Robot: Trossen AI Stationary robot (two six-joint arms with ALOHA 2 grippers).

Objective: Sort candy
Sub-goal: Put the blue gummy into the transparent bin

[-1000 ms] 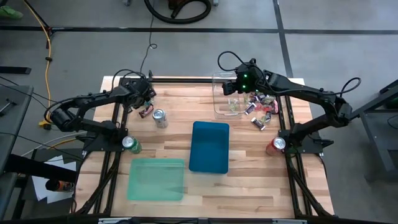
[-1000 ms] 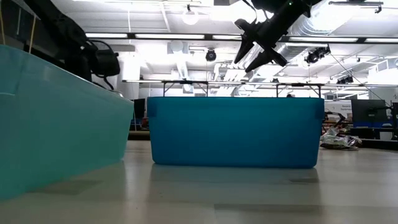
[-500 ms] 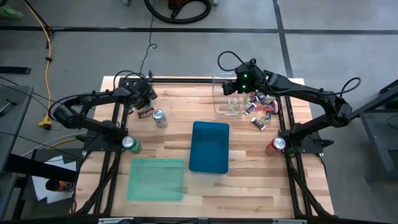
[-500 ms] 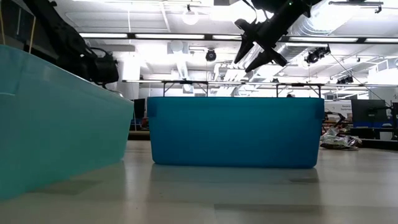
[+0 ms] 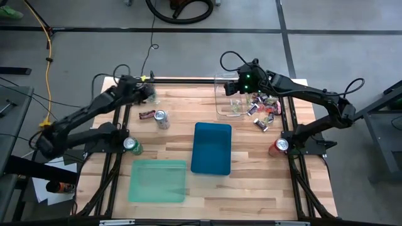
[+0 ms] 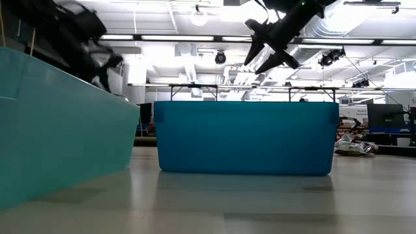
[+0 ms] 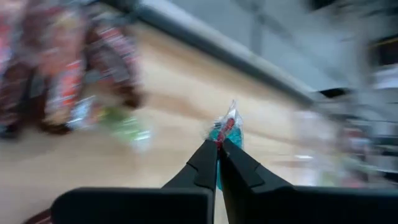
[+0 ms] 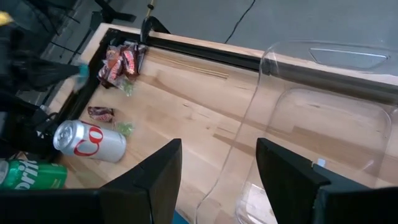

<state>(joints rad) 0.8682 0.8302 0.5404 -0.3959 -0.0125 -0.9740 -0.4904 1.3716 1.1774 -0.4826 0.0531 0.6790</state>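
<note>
Here the left tool is clamped on a small blue-wrapped candy at its tips.

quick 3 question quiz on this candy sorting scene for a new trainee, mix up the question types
1. True or false: the left claw is shut on a small blue-wrapped candy.
2. Which container does the right claw hover beside? A) the blue bin B) the clear container C) the green bin
3. What lies on its side on the wood next to the silver soda can, toward the left arm's side?

Key
1. True: the fingers pinch its wrapper, lifted off the table.
2. B, with its jaws open.
3. A dark red-brown candy bar.
</note>
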